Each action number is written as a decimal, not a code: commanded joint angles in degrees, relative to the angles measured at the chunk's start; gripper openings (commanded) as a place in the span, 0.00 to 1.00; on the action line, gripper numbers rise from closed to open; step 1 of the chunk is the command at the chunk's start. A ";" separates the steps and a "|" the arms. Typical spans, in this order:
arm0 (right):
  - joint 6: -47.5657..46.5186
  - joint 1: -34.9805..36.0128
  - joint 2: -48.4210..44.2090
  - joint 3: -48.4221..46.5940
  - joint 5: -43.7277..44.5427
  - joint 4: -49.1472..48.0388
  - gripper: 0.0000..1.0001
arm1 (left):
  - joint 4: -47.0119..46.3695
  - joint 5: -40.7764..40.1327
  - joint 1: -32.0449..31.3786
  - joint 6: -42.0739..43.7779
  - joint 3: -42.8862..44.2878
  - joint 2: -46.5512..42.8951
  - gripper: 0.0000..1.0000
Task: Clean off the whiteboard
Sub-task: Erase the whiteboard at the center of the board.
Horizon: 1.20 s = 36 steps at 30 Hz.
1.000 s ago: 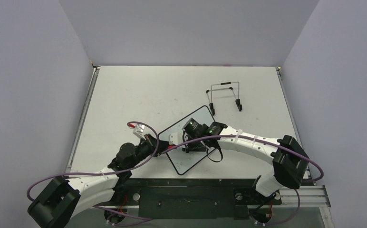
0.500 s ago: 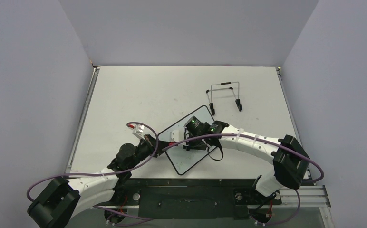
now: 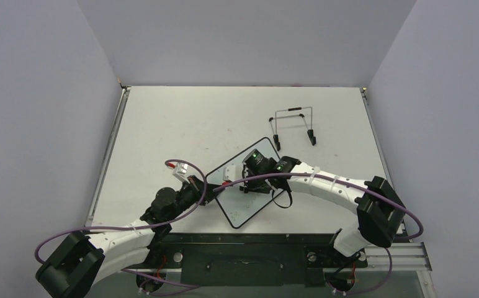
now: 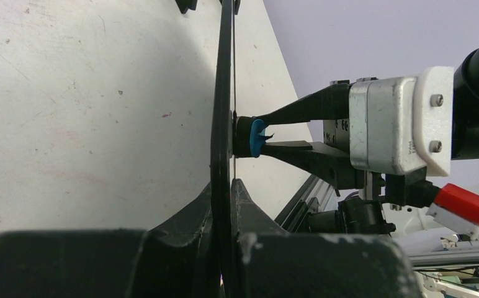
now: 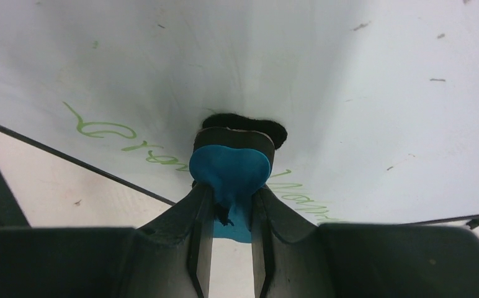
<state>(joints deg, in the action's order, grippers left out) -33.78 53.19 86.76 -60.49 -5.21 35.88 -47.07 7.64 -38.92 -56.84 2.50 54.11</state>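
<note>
The whiteboard (image 3: 247,212), white with a thin black frame, is held tilted off the table. My left gripper (image 3: 211,197) is shut on its near-left edge. In the left wrist view the whiteboard (image 4: 223,93) shows edge-on between my left gripper's (image 4: 231,194) jaws. My right gripper (image 5: 229,200) is shut on the small blue-black eraser (image 5: 229,166), whose black pad presses on the whiteboard (image 5: 361,93). Green handwriting (image 5: 100,128) runs to both sides of the eraser. The eraser (image 4: 253,136) also meets the board face in the left wrist view.
A bare wire stand (image 3: 293,125) with black feet sits on the table beyond the board, to the right. Grey walls close in the table on three sides. My two arms reach in from left and right over the table's near edge.
My right gripper has slid the eraser a little across the board, away from the arm bases. The left gripper and the board have stayed put.
</note>
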 commanded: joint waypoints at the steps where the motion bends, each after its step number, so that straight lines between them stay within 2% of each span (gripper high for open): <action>1: -1.47 0.20 -2.69 -0.49 -5.86 0.65 0.00 | -13.83 3.18 -0.52 -2.85 2.14 -1.31 0.00; 10: 5.69 -7.18 -5.65 0.13 1.71 -6.38 0.00 | -12.97 3.26 -0.49 -2.58 2.64 -1.23 0.00; 14: 4.03 -7.27 -4.65 0.22 -2.17 -3.85 0.00 | -12.96 3.42 -0.47 -2.58 3.09 -0.91 0.00; 23: -4.88 4.40 -1.97 0.02 -6.41 3.60 0.00 | -12.08 3.07 -0.54 -2.70 3.08 -1.57 0.00; 26: -4.14 5.75 -1.09 0.10 -1.57 2.33 0.00 | -11.88 2.96 -0.48 -2.54 3.00 -1.94 0.00; 29: -0.93 4.16 -0.85 0.17 9.49 -3.01 0.00 | -11.61 3.01 -0.46 -2.32 2.95 -2.19 0.00; 33: 3.25 -1.26 -1.73 -0.48 12.92 -5.95 0.00 | -11.49 3.17 -0.48 -1.99 2.95 -2.09 0.00; 36: 2.76 -0.99 -2.57 0.56 11.00 -5.69 0.00 | -12.07 3.29 -0.52 -2.01 2.90 -1.52 0.00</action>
<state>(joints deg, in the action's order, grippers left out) -33.10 52.80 85.17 -60.31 1.91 33.95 -47.75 8.56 -39.00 -57.34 2.50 54.04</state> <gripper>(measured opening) 0.188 0.027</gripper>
